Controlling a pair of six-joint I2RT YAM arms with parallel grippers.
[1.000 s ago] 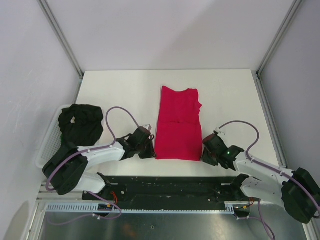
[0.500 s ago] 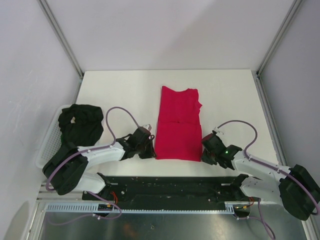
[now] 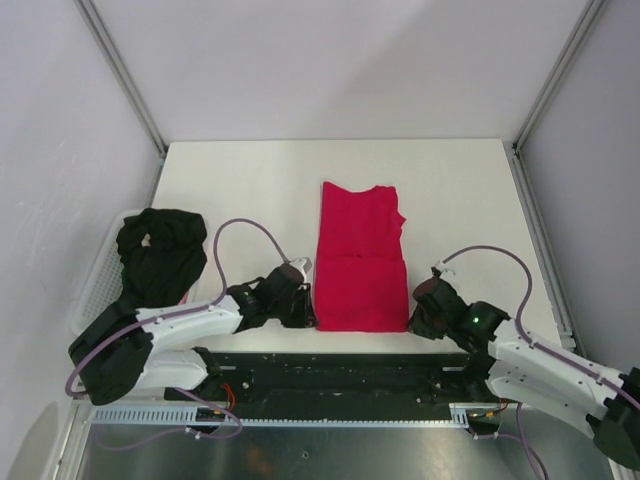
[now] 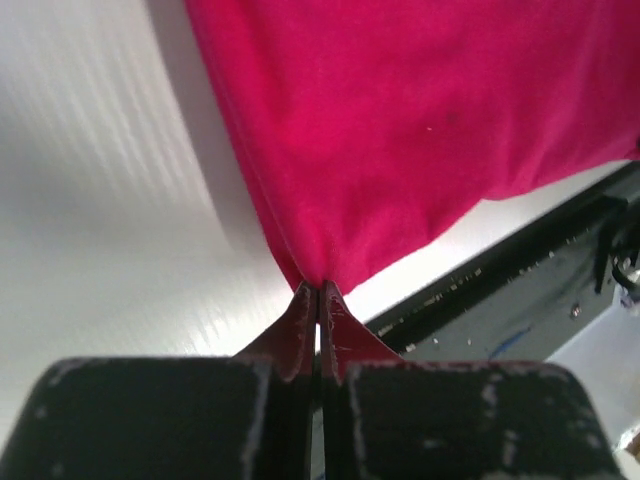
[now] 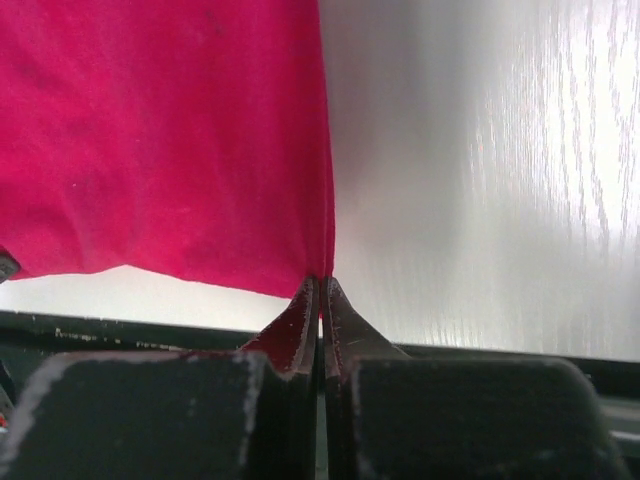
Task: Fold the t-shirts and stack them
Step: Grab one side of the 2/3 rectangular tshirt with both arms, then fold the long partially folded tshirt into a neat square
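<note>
The crimson-red t-shirt (image 3: 360,255) lies folded lengthwise into a narrow strip on the white table (image 3: 240,190), its near edge by the table's front edge. My left gripper (image 3: 303,308) is shut on its near left corner (image 4: 318,262). My right gripper (image 3: 420,313) is shut on its near right corner (image 5: 318,255). Both corners are pinched between the fingertips. The black t-shirt (image 3: 160,248) lies crumpled in the white lattice basket (image 3: 92,290) at the left. The pale pink shirt is out of view.
A black metal base rail (image 3: 340,375) runs along the table's near edge just behind both grippers. Grey walls and metal frame posts (image 3: 120,70) enclose the table on three sides.
Both grippers have pulled back toward the near edge with the red shirt's corners, dragging the shirt a little nearer. The black shirt has not moved.
</note>
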